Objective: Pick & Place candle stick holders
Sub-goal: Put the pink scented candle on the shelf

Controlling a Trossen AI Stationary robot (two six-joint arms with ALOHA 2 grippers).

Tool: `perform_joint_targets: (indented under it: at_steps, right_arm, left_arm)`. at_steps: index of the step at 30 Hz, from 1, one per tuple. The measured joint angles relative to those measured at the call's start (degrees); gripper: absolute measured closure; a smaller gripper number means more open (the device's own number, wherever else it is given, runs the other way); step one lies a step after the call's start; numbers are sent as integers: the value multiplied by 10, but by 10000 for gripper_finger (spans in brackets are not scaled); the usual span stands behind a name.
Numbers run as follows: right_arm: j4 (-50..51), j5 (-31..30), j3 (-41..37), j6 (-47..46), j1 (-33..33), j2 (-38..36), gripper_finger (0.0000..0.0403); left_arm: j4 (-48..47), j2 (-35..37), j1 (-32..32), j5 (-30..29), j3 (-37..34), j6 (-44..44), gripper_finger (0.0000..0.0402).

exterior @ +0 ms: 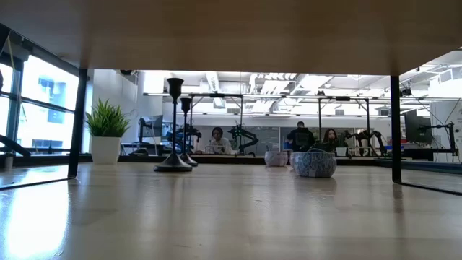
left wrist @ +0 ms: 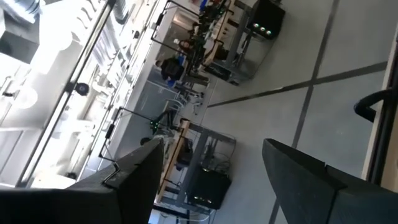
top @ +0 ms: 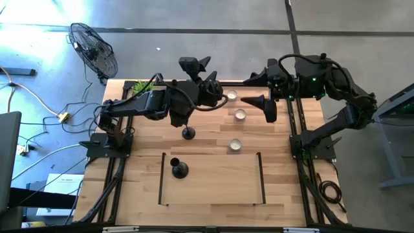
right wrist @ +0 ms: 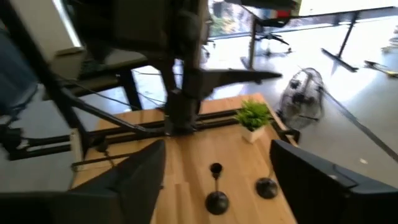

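— Where are the candle stick holders?
— Nearest one (top: 179,169) stands on the raised wooden shelf, another (top: 188,133) behind it; stems upright, cups up.
— The grippers?
— Left gripper (left wrist: 214,180) and right gripper (right wrist: 217,171) are raised, fingers spread, empty.
— Beyond?
— Wooden table (top: 142,188), potted plant (exterior: 106,130), people at desks.

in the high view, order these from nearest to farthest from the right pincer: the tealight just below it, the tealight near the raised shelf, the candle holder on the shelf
Measured from the right pincer:
1. Tealight at the table's middle, just beside it.
2. Tealight by the shelf's top edge, toward the front.
3. Candle holder on the shelf, far over on the left arm's side.
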State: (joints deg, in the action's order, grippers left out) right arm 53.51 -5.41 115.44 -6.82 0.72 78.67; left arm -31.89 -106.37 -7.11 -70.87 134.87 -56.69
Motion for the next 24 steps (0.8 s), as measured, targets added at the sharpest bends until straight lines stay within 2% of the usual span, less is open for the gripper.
perform_joint_targets:
  at_steps: [9, 19, 22, 24]
  right_arm:
    - [-21, 5, 0, 4, 0, 1, 9]
    - [-45, 27, 0, 12, 0, 8, 4]
    - [-44, 5, -1, 57, 1, 0, 6]
    - [-44, -35, -1, 100, 5, -13, 5]
  left_arm:
    - [-2, 0, 0, -17, 0, 0, 133]
    - [-49, 0, 0, -65, 0, 0, 133]
    - [-73, 7, 0, -77, 0, 0, 133]
    - [-74, 16, 0, -75, 0, 5, 133]
